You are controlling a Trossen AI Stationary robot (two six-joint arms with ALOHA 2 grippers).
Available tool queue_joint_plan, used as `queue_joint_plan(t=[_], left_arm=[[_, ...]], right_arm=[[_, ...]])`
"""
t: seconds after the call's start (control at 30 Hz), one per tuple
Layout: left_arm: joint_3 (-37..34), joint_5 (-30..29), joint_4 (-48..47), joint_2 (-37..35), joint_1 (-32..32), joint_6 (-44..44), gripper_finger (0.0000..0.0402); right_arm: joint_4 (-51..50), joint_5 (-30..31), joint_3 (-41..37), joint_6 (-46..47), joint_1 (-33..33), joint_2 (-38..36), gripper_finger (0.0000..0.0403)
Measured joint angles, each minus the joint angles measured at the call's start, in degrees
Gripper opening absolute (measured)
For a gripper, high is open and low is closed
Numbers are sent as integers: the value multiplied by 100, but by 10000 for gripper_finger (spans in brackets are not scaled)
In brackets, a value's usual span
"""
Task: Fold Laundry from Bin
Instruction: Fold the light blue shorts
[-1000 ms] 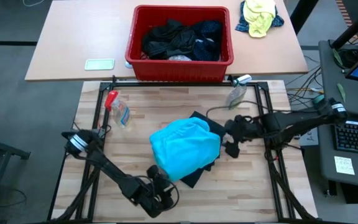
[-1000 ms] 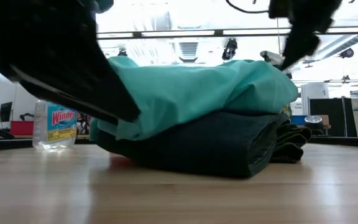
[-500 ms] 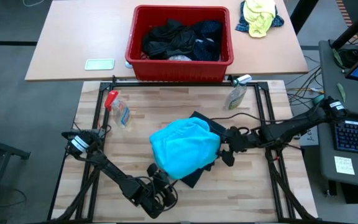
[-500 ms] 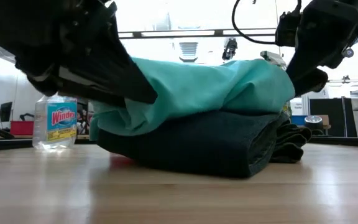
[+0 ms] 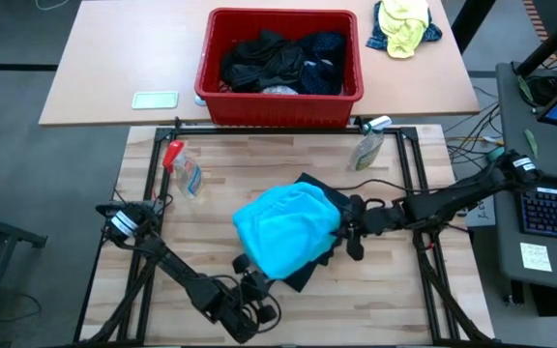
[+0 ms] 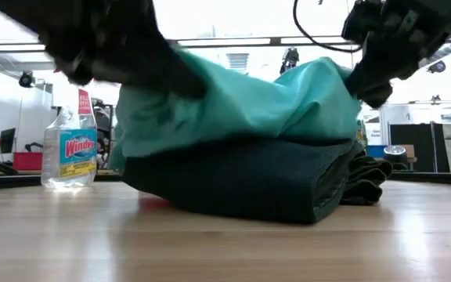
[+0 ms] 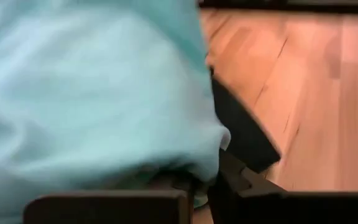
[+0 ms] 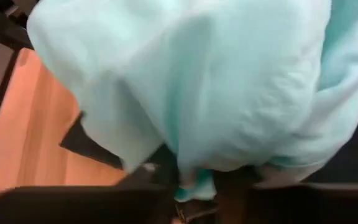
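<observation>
A turquoise garment lies crumpled on a stack of dark folded garments in the middle of the wooden table. My left gripper is at the garment's near left edge and is shut on it. My right gripper is at its right edge, also shut on it. The red bin stands on the far table and holds dark laundry. My left gripper pinches the turquoise garment's near edge between its two fingers, coming in low from the table's near left. The layers cannot be counted. That side is raised above the dark stack. My right gripper pinches a bunched fold at the garment's right edge between its two fingers, coming in nearly level from the table's right. That side is raised, while the garment's middle lies on the dark stack.
A spray bottle with a red top lies at the table's far left, and a clear one at its far right. A yellow-and-blue bundle and a flat pale-green object lie on the far table beside the bin.
My right gripper has moved toward the table's left onto the turquoise garment and shut on its edge. My left gripper has shut on the near edge. Both sides of the garment have risen off the dark stack; its middle stays down.
</observation>
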Motion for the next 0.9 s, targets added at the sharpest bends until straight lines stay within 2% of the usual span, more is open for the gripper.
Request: queue_joint_plan(t=[0.03,0.1,0.27,0.33,0.57,0.7,0.9], left_arm=[[100,-46,7,0,0,208,12],[298,-91,12,0,0,595,11],[536,23,155,-7,35,791,4],[513,37,292,63,52,673,4],[487,250,1081,704,142,608,2],[486,566,1155,712,162,544,2],[484,596,1141,671,122,239,2]], right_arm=[[-155,1,130,-201,-12,-68,29],[-769,78,456,-452,-50,-221,18],[-2600,1306,1509,-786,-100,-468,10],[-3013,1531,1761,-808,-94,-476,10],[-3086,1197,1587,-566,-96,-160,10],[-3127,1216,1322,-299,-100,210,10],[-3142,1296,1191,-257,-98,754,10]])
